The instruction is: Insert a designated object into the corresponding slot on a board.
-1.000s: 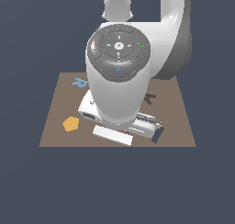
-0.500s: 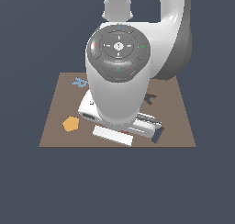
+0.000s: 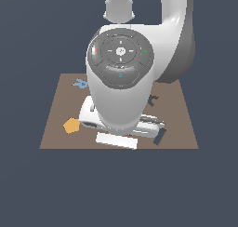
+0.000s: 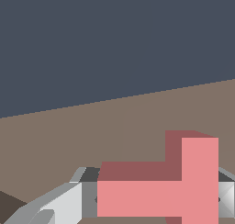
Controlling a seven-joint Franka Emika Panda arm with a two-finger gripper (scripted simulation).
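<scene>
Fingers (image 4: 158, 202) closed on the pink T (image 4: 183, 191) just above the brown board (image 3: 181, 123); could jam or miss the slot, hidden under the arm, if lowered misaligned.

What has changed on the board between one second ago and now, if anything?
Nothing has visibly changed. In the exterior view the arm stays low over the board, and the orange pentagon lies where it was. The wrist view shows the pink T-shaped piece between the fingers.
</scene>
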